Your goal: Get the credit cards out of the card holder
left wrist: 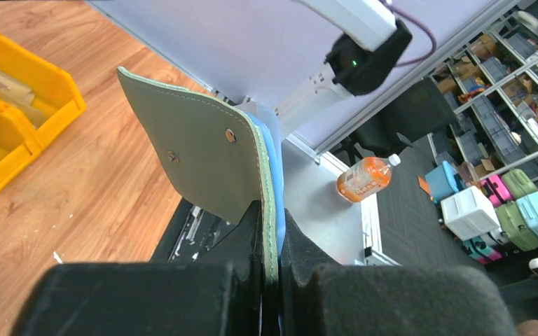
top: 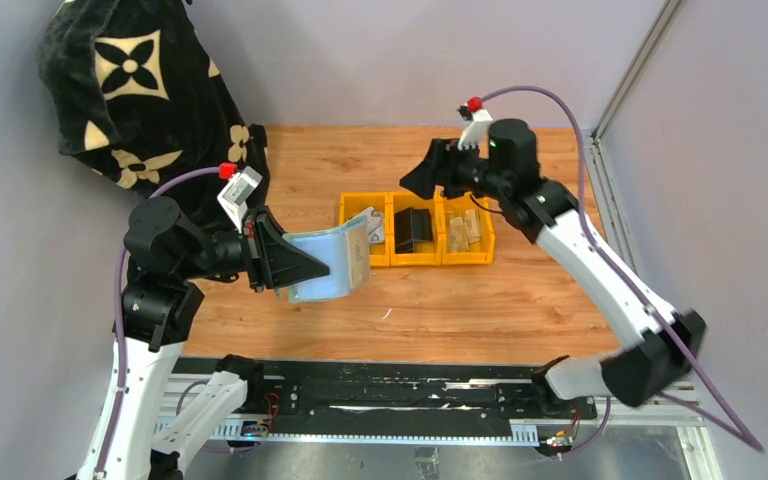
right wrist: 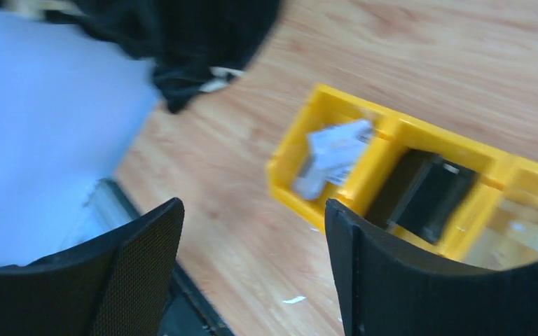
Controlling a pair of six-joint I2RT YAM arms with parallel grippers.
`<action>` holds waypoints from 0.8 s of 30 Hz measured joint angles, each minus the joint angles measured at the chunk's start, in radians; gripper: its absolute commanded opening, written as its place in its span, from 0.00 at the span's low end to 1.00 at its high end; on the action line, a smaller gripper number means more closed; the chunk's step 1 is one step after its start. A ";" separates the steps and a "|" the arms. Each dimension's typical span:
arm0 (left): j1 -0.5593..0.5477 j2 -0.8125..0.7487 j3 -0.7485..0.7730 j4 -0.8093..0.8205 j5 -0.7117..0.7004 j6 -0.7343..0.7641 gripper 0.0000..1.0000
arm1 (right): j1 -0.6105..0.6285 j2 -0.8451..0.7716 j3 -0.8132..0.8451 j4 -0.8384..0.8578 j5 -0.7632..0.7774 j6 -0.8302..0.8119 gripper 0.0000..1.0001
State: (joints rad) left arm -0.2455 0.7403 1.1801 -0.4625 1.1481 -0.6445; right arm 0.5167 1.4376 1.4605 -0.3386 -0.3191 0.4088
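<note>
**A:** Where is the card holder?

**B:** The pale sage-green folding leather card holder [top: 332, 262] is in my left gripper [top: 307, 268]. I hold it up in the air over the near left part of the light wooden table [top: 460, 300], just left of the bins. My fingers [left wrist: 249, 241] are clamped on one edge of it, one on each side. Its green outer face, with two small metal snaps [left wrist: 230, 134], is toward my left wrist camera, and its blue lining faces up. From above, a tan patch shows at the edge nearest the bins. I cannot tell whether that is a card.

**A:** And your other hand?

**B:** My right gripper [top: 407, 183] is empty, its jaws spread wide with nothing between them. It hangs above the table behind the bins, well apart from the card holder.

**A:** What lies in the bins?

**B:** It is a row of three yellow plastic bins [top: 416, 258]. The left one holds pale flat cards [top: 372, 228], tilted against its wall. The middle one holds a black wallet-like item [top: 413, 230]. The right one holds tan flat cards [top: 463, 232], which are blurred in my right wrist view.

**A:** Anything else?

**B:** A black cloth with cream flower shapes [top: 140, 90] hangs at the back left, behind my left arm.
</note>
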 measured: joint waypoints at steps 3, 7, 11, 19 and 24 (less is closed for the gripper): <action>0.000 0.000 0.000 0.040 0.006 -0.028 0.00 | 0.010 -0.190 -0.167 0.197 -0.155 0.107 0.80; 0.000 0.000 0.000 0.100 0.018 -0.070 0.00 | 0.035 -0.337 -0.391 0.480 -0.314 0.308 0.81; 0.000 -0.002 0.000 0.144 0.026 -0.098 0.00 | 0.103 -0.373 -0.552 0.710 -0.378 0.492 0.82; 0.000 -0.006 0.000 0.256 0.038 -0.177 0.00 | 0.298 -0.378 -0.577 0.926 -0.400 0.599 0.83; 0.000 -0.006 0.000 0.305 0.041 -0.214 0.00 | 0.356 -0.353 -0.577 1.044 -0.402 0.631 0.84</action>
State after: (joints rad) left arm -0.2455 0.7338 1.1801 -0.1577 1.1889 -0.8589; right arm 0.8722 1.0847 0.8833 0.7059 -0.7212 1.0397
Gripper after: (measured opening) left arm 0.085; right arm 0.837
